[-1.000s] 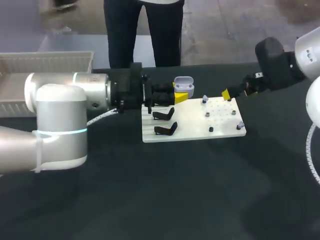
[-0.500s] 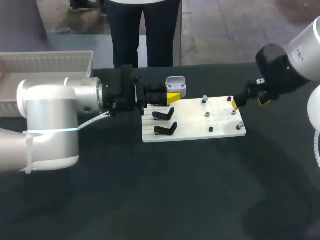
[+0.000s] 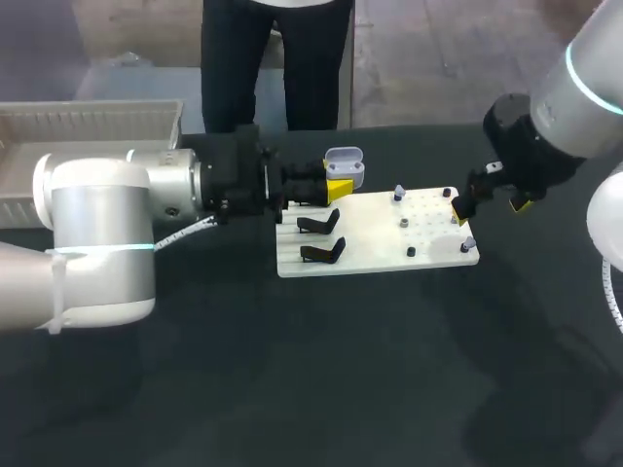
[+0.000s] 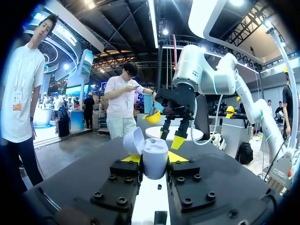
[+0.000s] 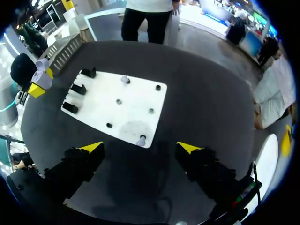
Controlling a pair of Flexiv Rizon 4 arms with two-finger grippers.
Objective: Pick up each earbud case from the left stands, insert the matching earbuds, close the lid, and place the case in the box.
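The pale grey earbud case (image 3: 344, 165) stands upright, lid open, clamped between the left end effector's (image 4: 155, 160) yellow tips over the white board's (image 3: 428, 255) far left corner. Small earbuds (image 3: 398, 193) stand on its right half.

Black table (image 3: 292, 370) spans whole scene. White base board (image 3: 375, 255) lies flat on it, right of centre, toward far side.

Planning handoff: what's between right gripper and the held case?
Head view: between right gripper and case lies the white board, one earbud standing on it.
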